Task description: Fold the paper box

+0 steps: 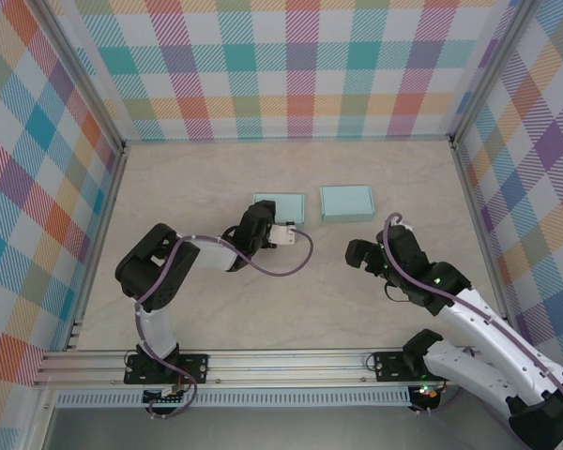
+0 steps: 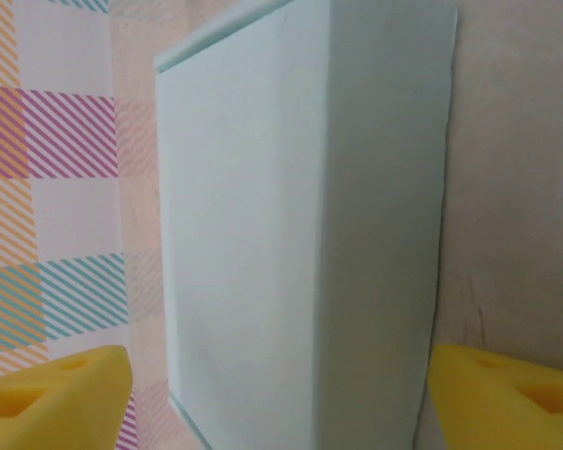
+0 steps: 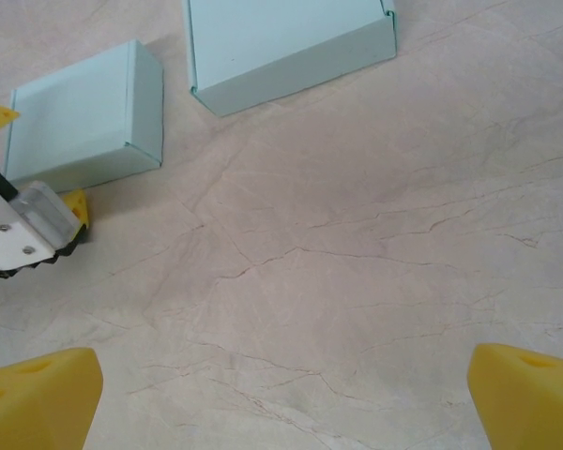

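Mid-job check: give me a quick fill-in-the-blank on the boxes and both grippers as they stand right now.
1. The table holds ___ pale blue paper boxes.
2. The left gripper straddles one paper box; the other paper box lies to its ___ in the top view.
3. The right gripper hangs over bare table with its jaws ___.

Missing words: two; right; open

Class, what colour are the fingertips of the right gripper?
Bright yellow fingertips, seen best in the right wrist view.
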